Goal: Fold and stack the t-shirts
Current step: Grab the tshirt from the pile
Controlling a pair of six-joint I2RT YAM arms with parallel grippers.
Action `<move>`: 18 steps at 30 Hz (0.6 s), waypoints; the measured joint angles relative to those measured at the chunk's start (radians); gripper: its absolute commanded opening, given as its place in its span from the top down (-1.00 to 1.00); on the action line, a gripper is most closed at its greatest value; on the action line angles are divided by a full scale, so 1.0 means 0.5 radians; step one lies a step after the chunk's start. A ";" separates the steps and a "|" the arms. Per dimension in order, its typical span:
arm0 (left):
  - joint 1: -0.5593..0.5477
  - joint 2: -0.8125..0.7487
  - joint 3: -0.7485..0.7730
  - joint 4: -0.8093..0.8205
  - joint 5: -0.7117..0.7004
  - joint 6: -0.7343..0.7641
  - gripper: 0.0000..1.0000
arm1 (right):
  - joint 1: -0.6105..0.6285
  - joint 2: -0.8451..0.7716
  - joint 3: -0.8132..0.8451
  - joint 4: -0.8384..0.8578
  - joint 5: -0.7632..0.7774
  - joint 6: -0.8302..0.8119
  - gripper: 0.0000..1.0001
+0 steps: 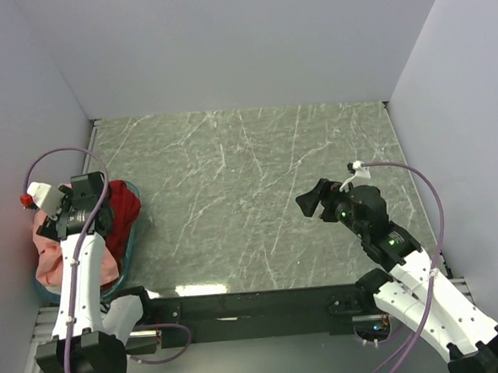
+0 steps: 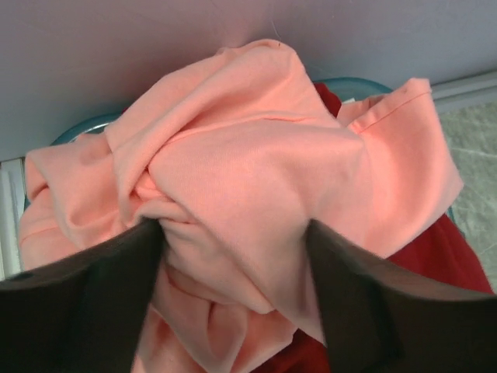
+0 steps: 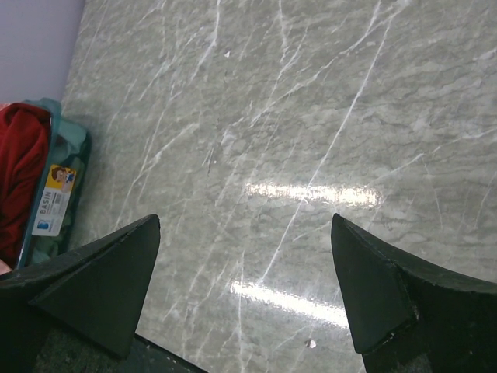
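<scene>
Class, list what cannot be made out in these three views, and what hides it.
- Top view: the left arm covers much of the salmon-pink cotton t-shirt and the teal round-cornered basket.
- Left wrist view: the pink shirt buries most of the dark red cotton t-shirt.
- Right wrist view: the basket's label is too small to read.
- Left wrist view: folds hide whether the left gripper pinches cloth.

I see a lab test cell: plain pale walls (image 1: 223, 44) box in the marble-look desk (image 1: 249, 195), black mounting rail (image 1: 248, 305) at its near edge.
</scene>
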 measured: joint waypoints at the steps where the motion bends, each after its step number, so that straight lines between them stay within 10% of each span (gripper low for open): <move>1: 0.024 0.012 -0.002 0.021 0.037 0.013 -0.11 | 0.000 0.005 0.000 0.002 -0.005 0.000 -0.93; 6: 0.072 0.024 0.021 0.059 0.149 0.076 0.98 | 0.000 0.007 0.000 0.001 -0.014 -0.003 -0.93; 18: 0.072 -0.190 0.655 0.128 0.630 0.434 0.99 | 0.000 0.030 0.070 -0.031 -0.069 -0.007 -0.91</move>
